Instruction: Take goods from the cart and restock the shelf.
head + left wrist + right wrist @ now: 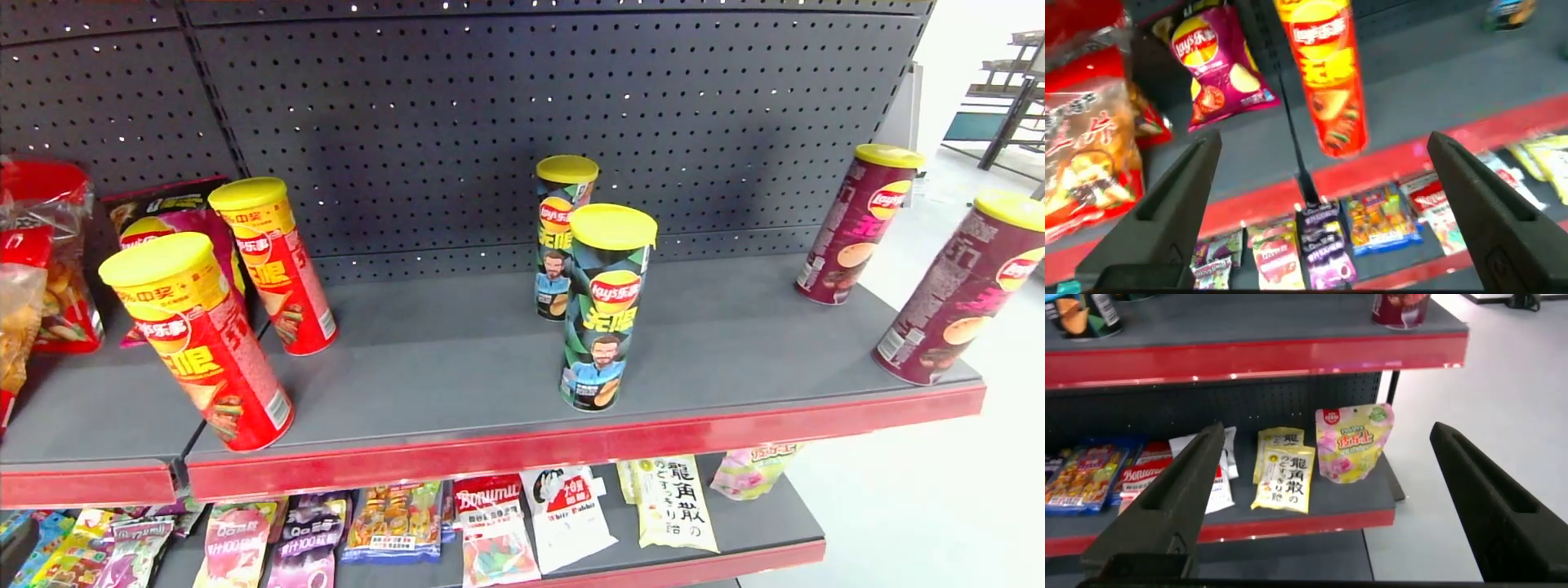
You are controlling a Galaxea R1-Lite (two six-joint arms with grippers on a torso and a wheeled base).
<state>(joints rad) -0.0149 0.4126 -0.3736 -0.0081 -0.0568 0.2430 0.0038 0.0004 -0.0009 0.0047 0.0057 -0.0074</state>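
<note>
My left pincer (1323, 140) is spread wide with nothing between its fingers. It hangs before the left end of the grey metal shelf with a red front strip (457, 359). At that end lie red snack bags (41, 245), and beside them a magenta chip bag (163, 220) stands at the back. A red cylindrical chip can with a yellow lid (196, 343) stands at the front edge, and a second red can (273, 265) stands behind it, apart from it. At mid-shelf a dark blue-green chip can with a yellow lid (604, 306) stands upright just in front of a second blue-green can (559, 237). At the right end a maroon chip can with a yellow lid (857, 224) stands near the perforated back panel (490, 98), and a second maroon can (959, 290) stands at the front corner. My right pincer (1328, 429) is likewise wide open and empty. It faces the lower shelf (1372, 494), where flat yellow packets (1282, 469) and a pink-and-green pouch (1354, 441) lie.
</note>
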